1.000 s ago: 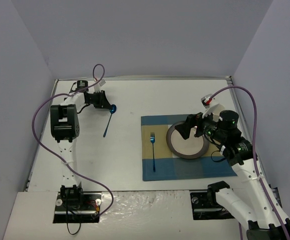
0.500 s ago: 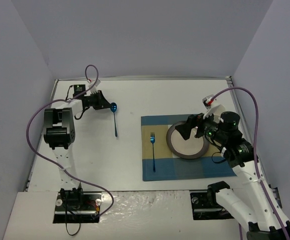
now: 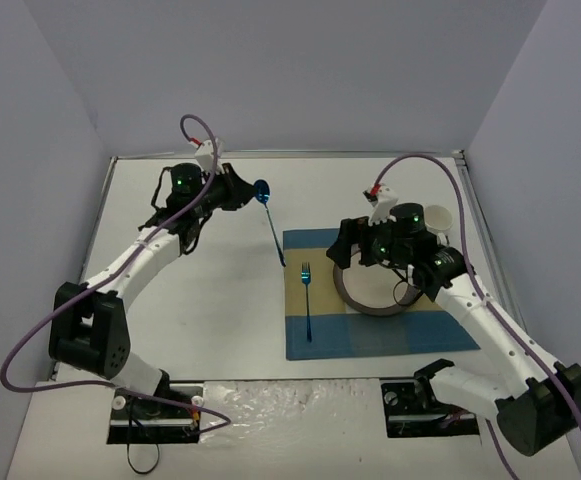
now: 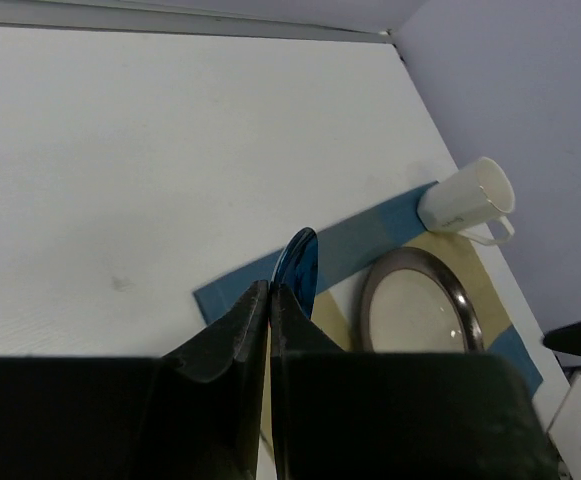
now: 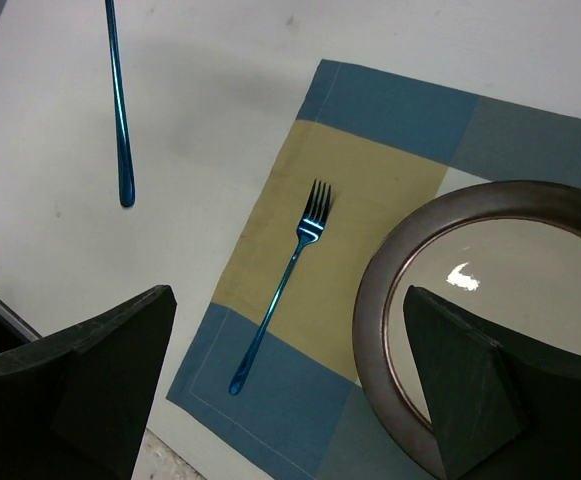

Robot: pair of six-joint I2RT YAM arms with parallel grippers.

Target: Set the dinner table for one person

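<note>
The left gripper has its 2 fingers pressed together on a blue metal spoon, pinching it by the edge of the bowl. The bowl sticks out past the fingertips. The long handle runs away from the grip toward the far left corner of the placemat, and its end hangs over bare tabletop just beside that corner. Whether the handle end touches the surface cannot be told. This gripper sits over the far middle of the dinner table, the wide white top that fills the space between the walls.

The right gripper hangs with its 2 fingers spread wide apart and nothing between them. It hovers above the left rim of a round plate, which has a dark metallic rim and a pale centre. The plate lies on the middle of the blue-and-tan checked placemat. Left of the plate, on the tan band, 1 blue fork lies with its tines pointing to the far side, apart from the plate. A white mug stands at the placemat's far right corner, near the plate's far edge.
</note>
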